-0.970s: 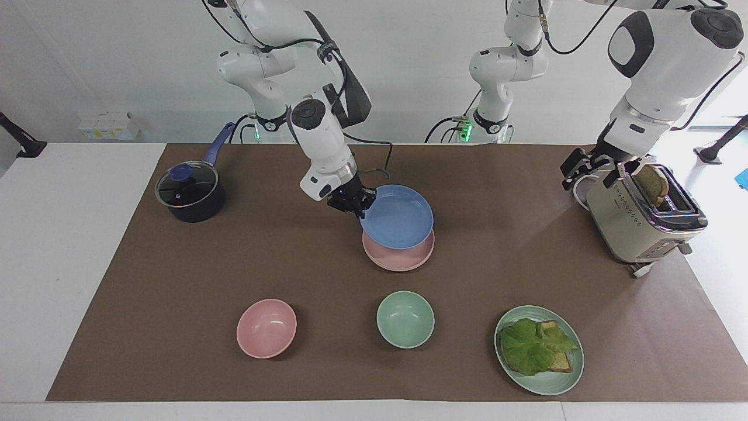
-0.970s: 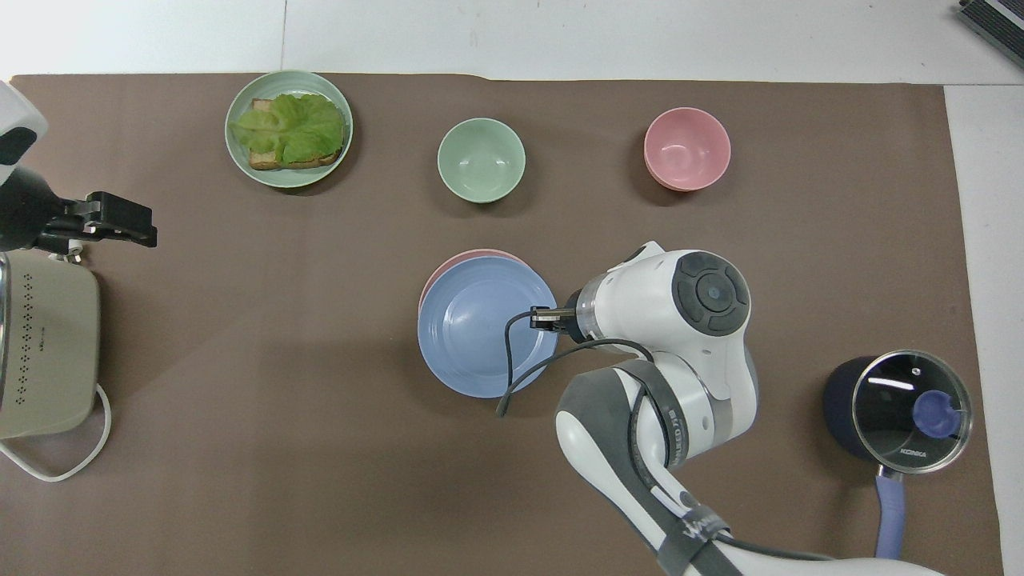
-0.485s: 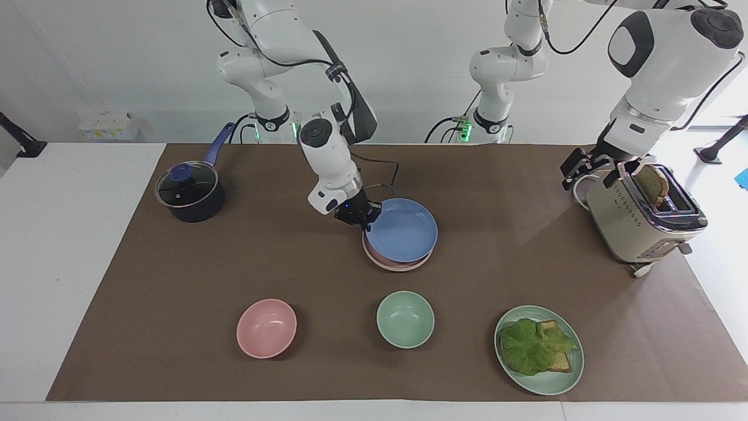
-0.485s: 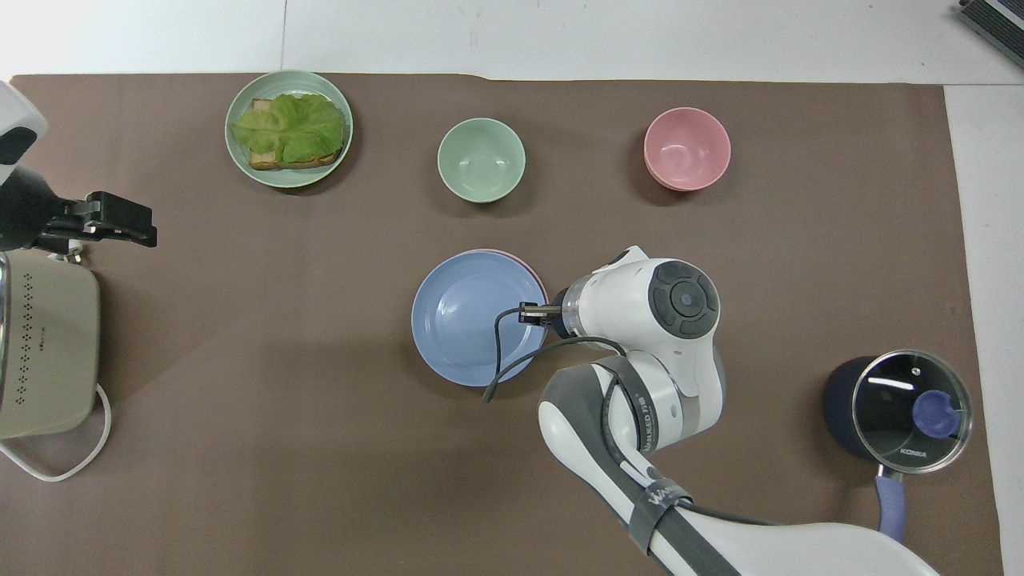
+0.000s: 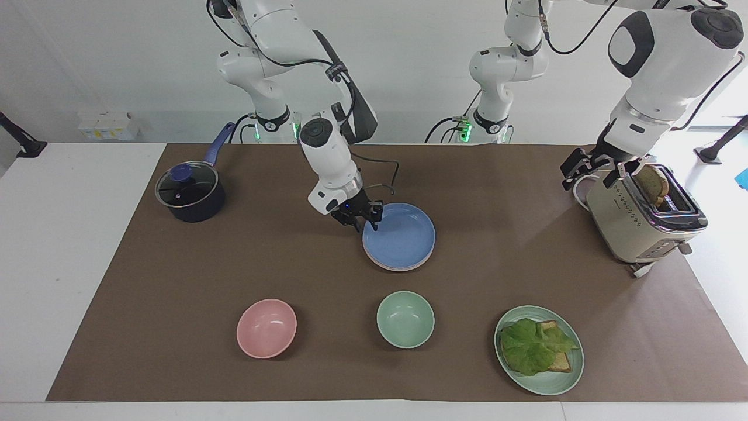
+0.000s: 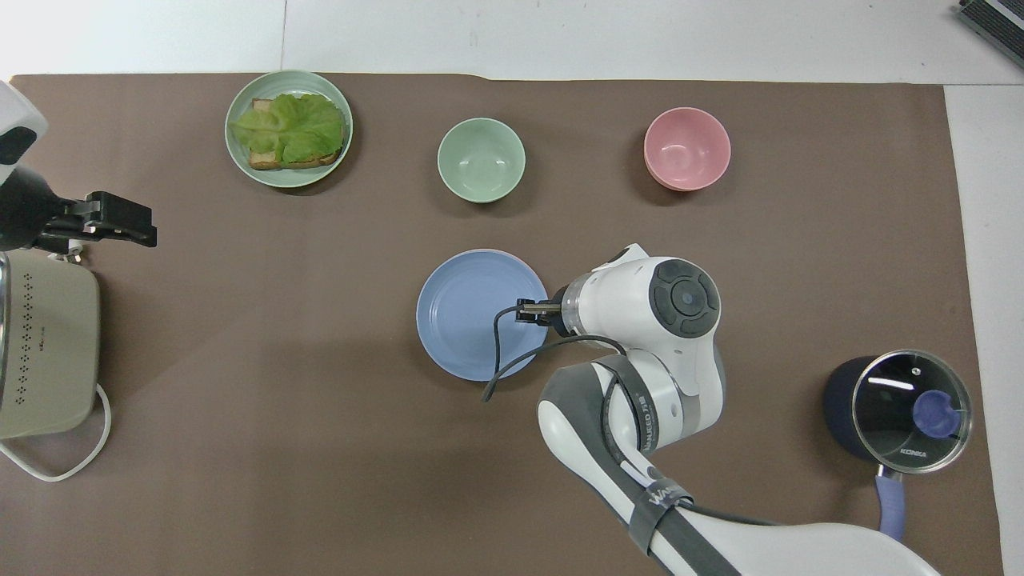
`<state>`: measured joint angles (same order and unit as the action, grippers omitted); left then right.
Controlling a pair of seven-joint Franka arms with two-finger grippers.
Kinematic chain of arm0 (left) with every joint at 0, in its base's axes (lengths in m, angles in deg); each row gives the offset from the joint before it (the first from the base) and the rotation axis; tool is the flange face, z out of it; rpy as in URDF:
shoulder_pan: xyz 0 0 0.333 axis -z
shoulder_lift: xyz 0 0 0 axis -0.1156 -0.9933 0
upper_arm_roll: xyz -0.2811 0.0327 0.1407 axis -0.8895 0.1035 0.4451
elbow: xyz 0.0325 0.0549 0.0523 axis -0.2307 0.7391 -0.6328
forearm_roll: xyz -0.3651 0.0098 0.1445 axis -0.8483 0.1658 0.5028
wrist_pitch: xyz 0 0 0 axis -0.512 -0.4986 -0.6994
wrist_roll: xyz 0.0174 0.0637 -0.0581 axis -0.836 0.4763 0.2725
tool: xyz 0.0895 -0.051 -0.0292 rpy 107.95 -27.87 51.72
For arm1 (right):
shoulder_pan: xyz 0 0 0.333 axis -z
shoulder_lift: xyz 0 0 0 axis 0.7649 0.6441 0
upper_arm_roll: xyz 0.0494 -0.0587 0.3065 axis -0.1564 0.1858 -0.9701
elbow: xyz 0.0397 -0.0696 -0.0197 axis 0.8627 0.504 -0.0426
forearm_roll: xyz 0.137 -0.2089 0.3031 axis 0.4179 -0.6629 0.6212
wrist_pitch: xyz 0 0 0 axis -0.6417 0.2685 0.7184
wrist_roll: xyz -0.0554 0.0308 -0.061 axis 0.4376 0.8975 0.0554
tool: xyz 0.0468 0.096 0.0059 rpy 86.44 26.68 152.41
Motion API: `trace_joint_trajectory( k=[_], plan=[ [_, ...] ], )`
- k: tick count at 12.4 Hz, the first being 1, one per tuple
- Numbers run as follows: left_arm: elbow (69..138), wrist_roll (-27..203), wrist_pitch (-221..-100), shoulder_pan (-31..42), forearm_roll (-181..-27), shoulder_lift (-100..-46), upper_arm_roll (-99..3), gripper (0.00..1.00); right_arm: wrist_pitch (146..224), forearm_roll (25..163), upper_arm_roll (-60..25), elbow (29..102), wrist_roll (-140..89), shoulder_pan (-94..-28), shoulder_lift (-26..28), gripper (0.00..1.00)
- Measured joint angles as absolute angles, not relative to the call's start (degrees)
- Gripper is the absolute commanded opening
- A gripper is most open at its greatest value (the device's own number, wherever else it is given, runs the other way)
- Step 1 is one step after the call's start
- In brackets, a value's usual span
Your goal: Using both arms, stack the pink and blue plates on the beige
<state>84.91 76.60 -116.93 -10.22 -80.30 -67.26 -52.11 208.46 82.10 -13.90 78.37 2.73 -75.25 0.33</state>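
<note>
Brown mat, middle: round matte blue plate (image 5: 399, 235) on the pink plate (image 5: 403, 266); beige unseen. Right gripper (image 5: 363, 217), jaws parted, at its rim; withdrawal could snag it. Left gripper (image 5: 590, 171), wide, waits over cream toaster (image 5: 640, 222).

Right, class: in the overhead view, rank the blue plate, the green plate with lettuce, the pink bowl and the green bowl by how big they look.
1. Blue plate
2. Green plate, only slightly smaller; it lies farther from the camera, so this is unsure
3. Pink bowl and green bowl: they look alike
</note>
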Motion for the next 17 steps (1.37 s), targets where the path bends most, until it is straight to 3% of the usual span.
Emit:
trace_joint_trajectory(
  k=[6,11,17],
  plan=[
    [84.91,76.60,-116.93,-10.23,-80.30,-67.26,-52.11,1.00,206.92,80.73,-12.97,74.08,2.53,-71.35,-3.80,1.00],
    [84.91,76.60,-116.93,-10.22,-80.30,-67.26,-52.11,1.00,193.15,67.88,-12.80,69.18,2.29,-62.44,-10.64,1.00],
    [84.91,76.60,-116.93,-10.23,-80.30,-67.26,-52.11,1.00,182.06,66.64,-12.64,64.71,-4.46,-54.04,-15.14,1.00]
  ],
)
